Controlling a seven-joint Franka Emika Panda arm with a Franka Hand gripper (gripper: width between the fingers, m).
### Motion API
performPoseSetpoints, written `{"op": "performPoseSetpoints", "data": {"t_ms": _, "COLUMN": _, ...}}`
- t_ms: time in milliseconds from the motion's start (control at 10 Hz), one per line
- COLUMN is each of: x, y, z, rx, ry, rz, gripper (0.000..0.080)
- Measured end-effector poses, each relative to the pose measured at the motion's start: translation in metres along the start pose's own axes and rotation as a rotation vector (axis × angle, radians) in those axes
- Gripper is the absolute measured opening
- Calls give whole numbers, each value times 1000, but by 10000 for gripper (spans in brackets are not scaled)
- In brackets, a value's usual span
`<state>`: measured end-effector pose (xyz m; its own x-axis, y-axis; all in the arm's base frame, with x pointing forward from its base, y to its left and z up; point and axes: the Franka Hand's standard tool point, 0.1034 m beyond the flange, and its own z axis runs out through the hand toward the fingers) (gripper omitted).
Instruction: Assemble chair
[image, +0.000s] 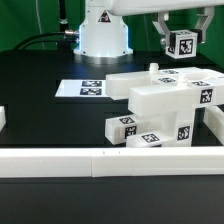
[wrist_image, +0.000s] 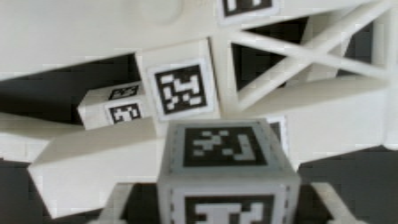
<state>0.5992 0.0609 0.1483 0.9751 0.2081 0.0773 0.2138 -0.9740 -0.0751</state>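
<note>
Chair, part-built, stands on the black worktop toward the exterior view's right. From the left come the marker board, a tagged beam end of the chair, then, above its right end, the end effector gripping a small tagged block.

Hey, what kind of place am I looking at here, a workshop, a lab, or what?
Most likely a robotics lab test bench: a robot arm's base on a black table fenced by white rails, a marker board, and tagged white chair parts, one block in the gripper.
</note>
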Motion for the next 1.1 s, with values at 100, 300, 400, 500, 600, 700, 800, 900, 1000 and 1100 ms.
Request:
{"op": "performPoseSetpoints", "data": {"t_ms": 100, "x": 0, "y": 0, "z": 0, "rx": 0, "ry": 0, "rz": 1, "gripper": 284}}
{"op": "performPoseSetpoints", "data": {"t_ms": 300, "x": 6, "y": 0, "z": 6, "rx": -16, "ry": 7, "rz": -25, "gripper": 284}}
{"op": "performPoseSetpoints", "data": {"t_ms": 400, "x": 16, "y": 0, "z": 8, "rx": -24, "ry": 13, "rz": -34, "gripper": 284}}
{"op": "performPoseSetpoints", "data": {"t_ms": 500, "x": 25, "y": 1, "z": 12, "rx": -28, "ry": 19, "rz": -37, "gripper": 284}}
{"op": "performPoseSetpoints", "data": {"t_ms": 600, "x": 25, "y": 4, "z": 16, "rx": -29, "ry": 13, "rz": -32, "gripper": 284}}
{"op": "performPoseSetpoints", "data": {"t_ms": 700, "x": 24, "y": 4, "z": 18, "rx": -30, "ry": 12, "rz": -31, "gripper": 284}}
{"op": "performPoseSetpoints", "data": {"t_ms": 800, "x": 21, "y": 5, "z": 22, "rx": -32, "ry": 10, "rz": -30, "gripper": 284}}
{"op": "performPoseSetpoints", "data": {"t_ms": 900, "x": 20, "y": 6, "z": 24, "rx": -33, "ry": 9, "rz": -29, "gripper": 284}}
{"op": "performPoseSetpoints", "data": {"t_ms": 1000, "x": 19, "y": 6, "z": 26, "rx": -34, "ry": 6, "rz": -28, "gripper": 284}}
{"op": "performPoseSetpoints", "data": {"t_ms": 1100, "x": 18, "y": 6, "z": 27, "rx": -34, "ry": 5, "rz": -28, "gripper": 284}}
